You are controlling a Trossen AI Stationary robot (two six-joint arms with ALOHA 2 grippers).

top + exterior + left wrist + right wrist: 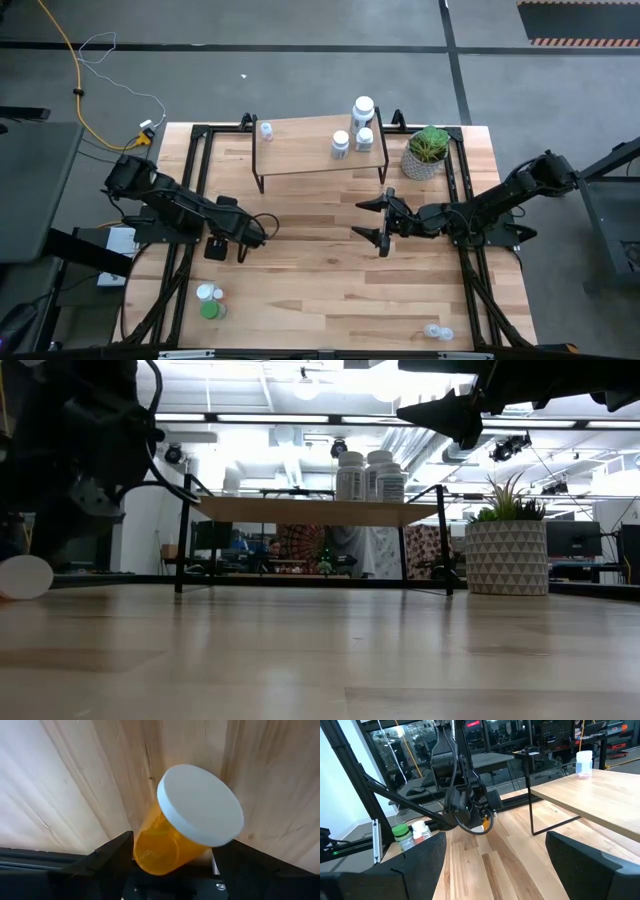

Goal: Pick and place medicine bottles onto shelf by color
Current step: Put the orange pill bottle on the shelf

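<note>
- The table [330, 270] fills the middle of the high view, with the shelf [310, 150] at upper centre.
- On that shelf, 3 white bottles [355, 128] cluster at its right end and 1 small clear bottle [266, 130] stands alone at its left end, so colour groups look started.
- The left gripper [228, 240] sits centre left, low over the table, claw part open with an orange bottle [175, 835] between the fingers. I can't see the pads pressing it, so I'd call it straddled, not gripped.
- I'd close on the body under the white cap [200, 802], squarely, then lift straight before swinging to the shelf.
- The right gripper [378, 222] hangs right of centre, claw open and empty. It should keep out of that path.
- 3 more bottles [209, 302], 1 green, wait at lower left.
</note>
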